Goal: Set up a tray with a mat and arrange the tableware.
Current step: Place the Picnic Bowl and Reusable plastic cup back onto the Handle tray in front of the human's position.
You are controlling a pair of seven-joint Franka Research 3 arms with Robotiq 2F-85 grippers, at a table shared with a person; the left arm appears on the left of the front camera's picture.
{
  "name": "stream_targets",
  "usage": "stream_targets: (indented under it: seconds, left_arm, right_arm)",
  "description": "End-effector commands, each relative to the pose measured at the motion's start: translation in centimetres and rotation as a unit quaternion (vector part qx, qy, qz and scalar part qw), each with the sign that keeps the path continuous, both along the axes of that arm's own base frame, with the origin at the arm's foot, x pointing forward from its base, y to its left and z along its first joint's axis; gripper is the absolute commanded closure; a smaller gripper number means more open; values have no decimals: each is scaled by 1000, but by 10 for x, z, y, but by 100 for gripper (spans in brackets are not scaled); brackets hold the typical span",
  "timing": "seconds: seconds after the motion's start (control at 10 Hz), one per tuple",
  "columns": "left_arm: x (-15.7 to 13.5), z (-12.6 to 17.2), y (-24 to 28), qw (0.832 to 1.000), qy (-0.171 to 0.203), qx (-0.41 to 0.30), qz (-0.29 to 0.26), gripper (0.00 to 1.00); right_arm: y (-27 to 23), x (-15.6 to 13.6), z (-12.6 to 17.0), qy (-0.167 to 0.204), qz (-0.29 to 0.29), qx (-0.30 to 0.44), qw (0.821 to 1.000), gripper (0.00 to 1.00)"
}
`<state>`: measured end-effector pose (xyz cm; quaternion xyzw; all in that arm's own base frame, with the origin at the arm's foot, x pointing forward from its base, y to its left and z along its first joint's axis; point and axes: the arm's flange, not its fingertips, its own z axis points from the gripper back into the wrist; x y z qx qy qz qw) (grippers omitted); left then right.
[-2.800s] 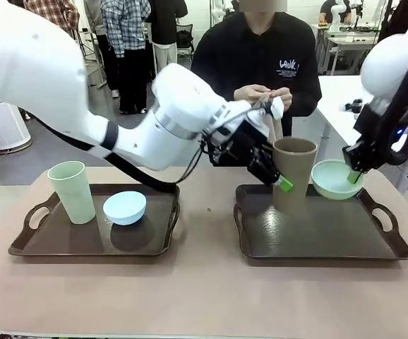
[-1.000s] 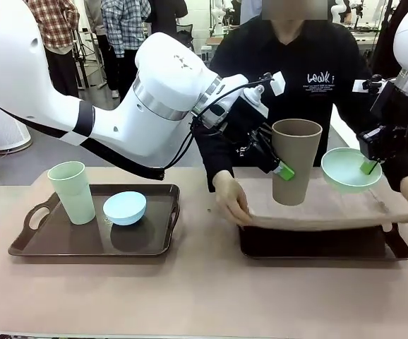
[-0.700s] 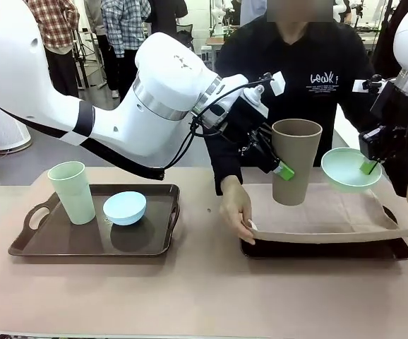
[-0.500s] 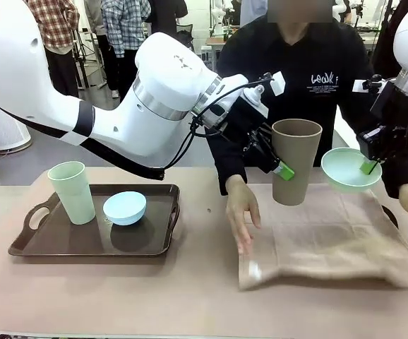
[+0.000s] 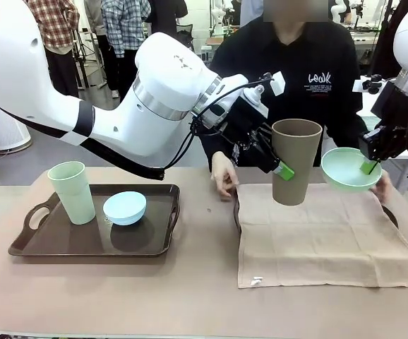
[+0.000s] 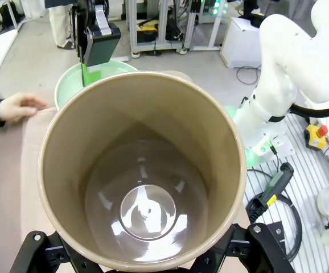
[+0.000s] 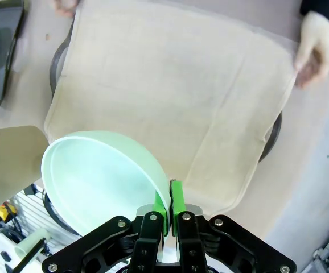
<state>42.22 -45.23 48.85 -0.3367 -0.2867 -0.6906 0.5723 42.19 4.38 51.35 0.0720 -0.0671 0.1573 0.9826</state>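
While the taupe cup is clamped by the left gripper and the mint bowl by the right gripper, either could be tipped on the loose mat.

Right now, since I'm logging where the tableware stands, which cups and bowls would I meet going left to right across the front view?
pale green cup → light blue bowl → taupe-brown cup → mint green bowl
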Motion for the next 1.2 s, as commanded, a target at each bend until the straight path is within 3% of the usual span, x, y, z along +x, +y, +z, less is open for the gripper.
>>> stream_targets:
  seconds: [0.0, 0.8, 0.9, 1.0, 1.1]
  left_arm:
    - [-2, 2, 2, 1000, -5, -4, -2, 100]
    - [-2, 2, 2, 1000, -5, -4, -2, 100]
    - [-2, 2, 2, 1000, -5, -4, -2, 100]
    - [0, 0, 0, 1000, 0, 0, 0, 15]
    - [10, -27, -7, 1000, 3, 15, 19, 15]
  right_arm:
    - [1, 0, 2, -1, -1, -1, 1000, 100]
    - [1, 0, 2, -1, -1, -1, 1000, 100]
    - [0, 0, 0, 0, 0, 0, 1000, 96]
    - [-6, 8, -12, 21, -5, -8, 1000, 96]
    - [-12, 17, -35, 45, -9, -19, 999, 96]
